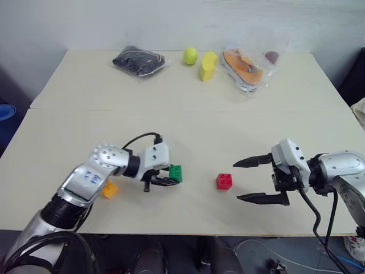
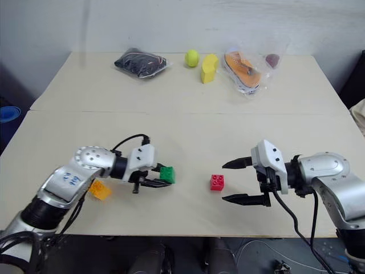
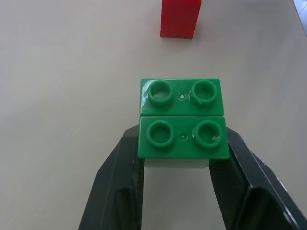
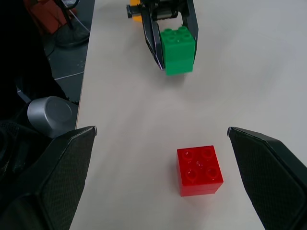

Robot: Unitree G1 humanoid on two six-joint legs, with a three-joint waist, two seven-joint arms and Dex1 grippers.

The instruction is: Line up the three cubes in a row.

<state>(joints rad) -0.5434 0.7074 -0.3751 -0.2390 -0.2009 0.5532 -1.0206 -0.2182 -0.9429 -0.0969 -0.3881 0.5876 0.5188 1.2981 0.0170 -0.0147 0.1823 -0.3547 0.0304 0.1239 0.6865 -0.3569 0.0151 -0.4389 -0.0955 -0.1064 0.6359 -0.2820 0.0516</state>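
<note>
Green brick [image 1: 175, 173] is clamped in the left pincer [image 1: 163, 181], near the front of the worktop [image 1: 188, 114], with only the rear half caught between the fingers per the left wrist view. Red brick [image 1: 224, 181] sits loose at 3 o'clock of the green one, apart from it, just ahead of the right pincer [image 1: 255, 180], whose jaws are spread wide and empty. Orange-yellow brick [image 1: 109, 189] lies at 8 o'clock of the green one, partly hidden behind the left forearm. Risks, as judged: the shallow grip may let the green brick pivot or slip on set-down, skewing the row; the left forearm may sweep the orange-yellow brick on its way across; the red brick may be knocked if green is pushed too close. The yellow block [image 1: 208, 66] and ball [image 1: 190, 55] at 12 o'clock are well clear.
</note>
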